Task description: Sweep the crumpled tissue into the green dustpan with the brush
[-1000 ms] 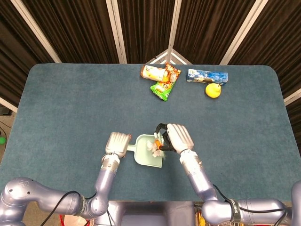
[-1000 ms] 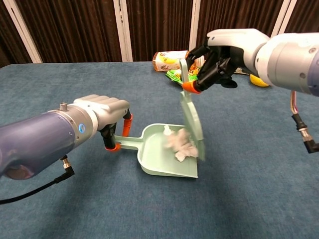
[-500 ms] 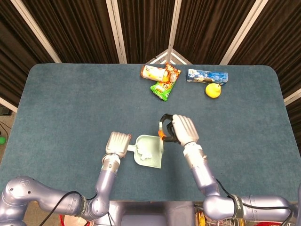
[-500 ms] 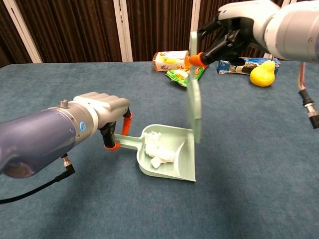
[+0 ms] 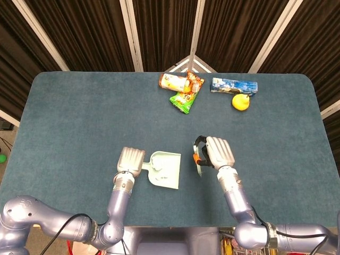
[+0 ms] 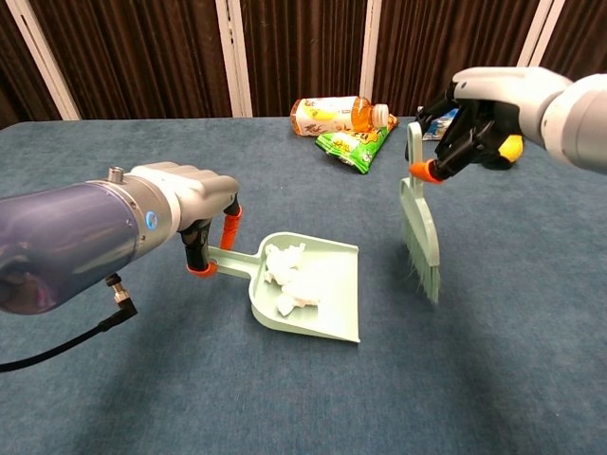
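Observation:
The green dustpan (image 6: 318, 289) (image 5: 167, 171) rests on the blue table, its handle held by my left hand (image 6: 190, 213) (image 5: 130, 160). The crumpled white tissue (image 6: 289, 280) (image 5: 158, 165) lies inside the pan near the handle end. My right hand (image 6: 484, 109) (image 5: 218, 153) grips the handle of the green brush (image 6: 420, 223) (image 5: 198, 162), which hangs bristles down to the right of the pan, apart from it.
At the table's far side lie an orange juice bottle (image 6: 327, 114), a green snack bag (image 6: 353, 147), a blue packet (image 5: 234, 85) and a yellow pear (image 5: 240, 101). The table's near edge (image 5: 170, 226) runs by my elbows.
The brush swept the tissue into the pan, then lifted and moved right, away from it. My left hand has kept hold of the pan, and the tissue lies toward the handle end.

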You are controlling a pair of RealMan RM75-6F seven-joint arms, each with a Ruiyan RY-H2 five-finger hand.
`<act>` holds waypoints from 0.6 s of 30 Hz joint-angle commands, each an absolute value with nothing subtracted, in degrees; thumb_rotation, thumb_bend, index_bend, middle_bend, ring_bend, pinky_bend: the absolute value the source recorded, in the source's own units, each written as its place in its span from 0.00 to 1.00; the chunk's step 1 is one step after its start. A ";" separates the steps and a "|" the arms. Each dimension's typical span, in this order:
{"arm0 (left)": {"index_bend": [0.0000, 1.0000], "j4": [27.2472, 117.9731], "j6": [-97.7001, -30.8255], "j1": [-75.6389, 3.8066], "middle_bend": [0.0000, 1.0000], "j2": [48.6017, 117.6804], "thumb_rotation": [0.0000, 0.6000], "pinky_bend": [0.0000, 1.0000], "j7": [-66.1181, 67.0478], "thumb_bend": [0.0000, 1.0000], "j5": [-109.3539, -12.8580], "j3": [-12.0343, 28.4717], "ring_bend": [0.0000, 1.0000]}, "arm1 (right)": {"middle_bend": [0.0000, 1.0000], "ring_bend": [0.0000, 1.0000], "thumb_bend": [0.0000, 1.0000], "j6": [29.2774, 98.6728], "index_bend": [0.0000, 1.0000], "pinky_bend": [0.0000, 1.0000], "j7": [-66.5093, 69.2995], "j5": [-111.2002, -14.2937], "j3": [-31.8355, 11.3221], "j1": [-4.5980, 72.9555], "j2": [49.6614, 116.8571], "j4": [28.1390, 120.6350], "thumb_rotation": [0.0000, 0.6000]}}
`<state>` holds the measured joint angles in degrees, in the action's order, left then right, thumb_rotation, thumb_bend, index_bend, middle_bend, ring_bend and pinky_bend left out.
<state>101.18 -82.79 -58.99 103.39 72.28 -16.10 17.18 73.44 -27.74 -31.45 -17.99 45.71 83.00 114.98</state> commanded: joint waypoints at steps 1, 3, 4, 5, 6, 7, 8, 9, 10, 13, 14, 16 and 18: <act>0.65 101.11 -82.88 -59.04 1.00 103.38 1.00 0.95 72.16 0.61 -16.04 17.05 1.00 | 0.91 0.92 0.64 73.51 0.87 0.87 -27.68 -31.24 -17.90 45.84 83.88 115.70 1.00; 0.65 100.98 -82.89 -59.07 1.00 103.47 1.00 0.95 72.07 0.61 -16.00 16.89 1.00 | 0.91 0.92 0.64 73.74 0.87 0.87 -27.73 -31.16 -18.03 46.09 84.69 116.29 1.00; 0.65 100.89 -82.87 -59.07 1.00 103.55 1.00 0.95 71.96 0.61 -15.97 16.79 1.00 | 0.91 0.92 0.64 73.89 0.87 0.87 -27.81 -31.02 -18.20 46.31 85.20 116.86 1.00; 0.65 100.81 -82.84 -59.08 1.00 103.63 1.00 0.95 71.84 0.61 -16.01 16.73 1.00 | 0.91 0.92 0.64 74.03 0.87 0.87 -27.89 -30.84 -18.39 46.53 85.62 117.26 1.00; 0.65 100.69 -82.80 -59.09 1.00 103.73 1.00 0.95 71.70 0.61 -16.05 16.69 1.00 | 0.91 0.92 0.64 74.14 0.87 0.87 -27.99 -30.60 -18.56 46.79 86.20 117.48 1.00; 0.65 100.58 -82.77 -59.10 1.00 103.84 1.00 0.95 71.58 0.61 -16.03 16.66 1.00 | 0.91 0.92 0.64 74.32 0.87 0.87 -28.08 -30.34 -18.83 47.09 86.77 117.76 1.00; 0.65 100.52 -82.75 -59.11 1.00 103.91 1.00 0.95 71.52 0.61 -16.00 16.66 1.00 | 0.91 0.92 0.64 74.45 0.87 0.87 -28.16 -30.13 -19.04 47.29 87.14 117.96 1.00; 0.65 100.44 -82.73 -59.14 1.00 104.01 1.00 0.95 71.45 0.61 -15.96 16.66 1.00 | 0.91 0.92 0.64 74.66 0.87 0.87 -28.26 -29.75 -19.39 47.61 87.68 118.25 1.00; 0.65 100.39 -82.69 -59.17 1.00 104.09 1.00 0.95 71.37 0.61 -15.96 16.66 1.00 | 0.91 0.92 0.64 74.83 0.87 0.87 -28.37 -29.29 -19.78 47.93 88.17 118.55 1.00; 0.65 100.30 -82.61 -59.22 1.00 104.27 1.00 0.95 71.20 0.61 -16.03 16.47 1.00 | 0.91 0.92 0.65 75.42 0.87 0.87 -28.40 -27.21 -21.44 48.97 89.67 119.18 1.00; 0.65 100.26 -82.58 -59.21 1.00 104.32 1.00 0.95 71.09 0.61 -16.03 16.46 1.00 | 0.91 0.92 0.65 75.54 0.87 0.87 -28.28 -26.42 -21.99 49.22 90.06 119.30 1.00; 0.65 100.16 -82.48 -59.20 1.00 104.44 1.00 0.95 70.81 0.61 -15.99 16.50 1.00 | 0.91 0.92 0.65 75.71 0.87 0.87 -27.50 -24.30 -23.52 49.61 90.76 119.85 1.00; 0.65 100.02 -82.43 -59.23 1.00 104.57 1.00 0.95 70.70 0.61 -16.05 16.43 1.00 | 0.91 0.92 0.65 75.53 0.87 0.87 -26.90 -22.61 -24.65 49.85 90.88 120.30 1.00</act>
